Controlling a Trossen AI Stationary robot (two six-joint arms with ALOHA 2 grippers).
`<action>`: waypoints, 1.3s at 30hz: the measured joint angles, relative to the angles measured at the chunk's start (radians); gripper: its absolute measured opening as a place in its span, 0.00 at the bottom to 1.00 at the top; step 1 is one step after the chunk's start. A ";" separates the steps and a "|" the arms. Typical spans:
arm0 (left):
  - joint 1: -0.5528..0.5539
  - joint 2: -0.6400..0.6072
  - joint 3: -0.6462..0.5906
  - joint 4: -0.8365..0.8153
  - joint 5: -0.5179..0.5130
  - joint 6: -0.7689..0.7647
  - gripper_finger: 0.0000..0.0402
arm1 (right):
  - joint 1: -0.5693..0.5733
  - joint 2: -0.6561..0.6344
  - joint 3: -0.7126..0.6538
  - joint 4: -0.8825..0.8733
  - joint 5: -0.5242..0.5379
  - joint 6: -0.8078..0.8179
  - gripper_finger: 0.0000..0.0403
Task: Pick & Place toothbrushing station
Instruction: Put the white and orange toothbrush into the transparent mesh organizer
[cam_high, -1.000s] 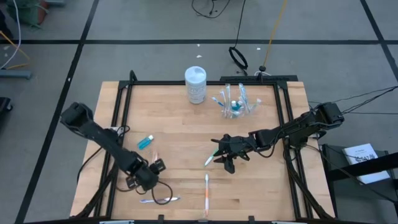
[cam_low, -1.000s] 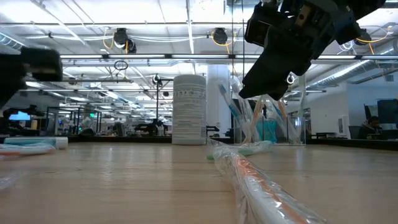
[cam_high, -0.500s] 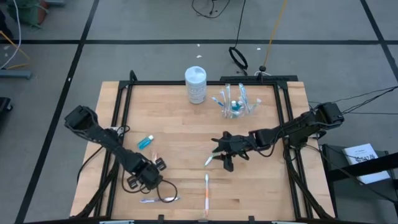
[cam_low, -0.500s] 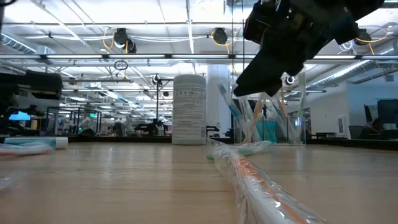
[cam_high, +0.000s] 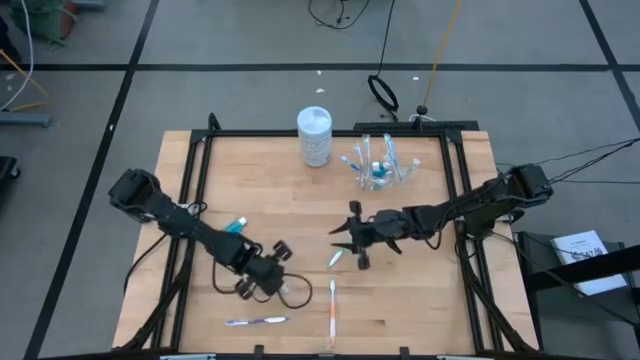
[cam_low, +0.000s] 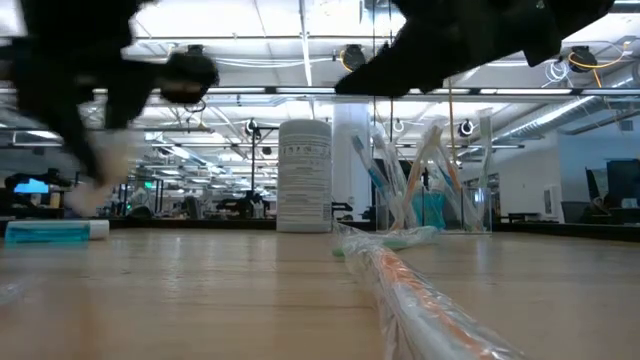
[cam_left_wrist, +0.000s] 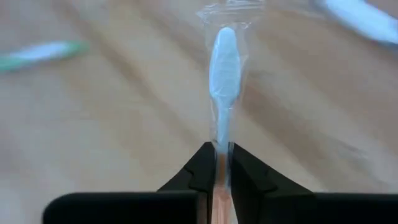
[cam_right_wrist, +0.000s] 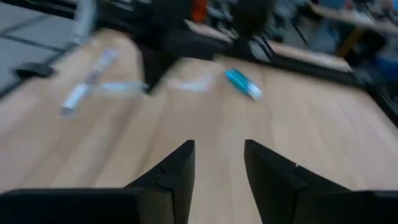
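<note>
Left wrist view: the left gripper (cam_left_wrist: 222, 163) has its jaws clamped on a wrapped toothbrush (cam_left_wrist: 224, 68) above the wooden surface (cam_high: 280, 215). Right gripper (cam_high: 352, 240) hovers mid-surface, jaws apart and empty. The clear cup (cam_high: 379, 168) of brushes stands at the back, just right of centre, beside a white canister (cam_high: 314, 136).

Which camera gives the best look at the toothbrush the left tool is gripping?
The left wrist view: the wrapped toothbrush sits centred, pale head forward, handle pinched in the left tool. The high view's arm hides it, the low view only blurs it, and the right wrist view cannot settle it.
</note>
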 joint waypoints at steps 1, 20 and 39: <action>0.017 0.000 0.021 0.010 -0.022 0.015 0.09 | 0.007 0.000 0.000 0.019 -0.022 -0.020 0.32; 0.345 -0.002 0.080 1.090 0.252 0.178 0.07 | 0.237 -0.359 0.001 -0.322 0.472 -0.092 0.32; 0.359 -0.003 0.080 1.055 0.196 0.101 0.05 | 0.031 -0.173 0.000 0.014 0.202 -0.023 0.23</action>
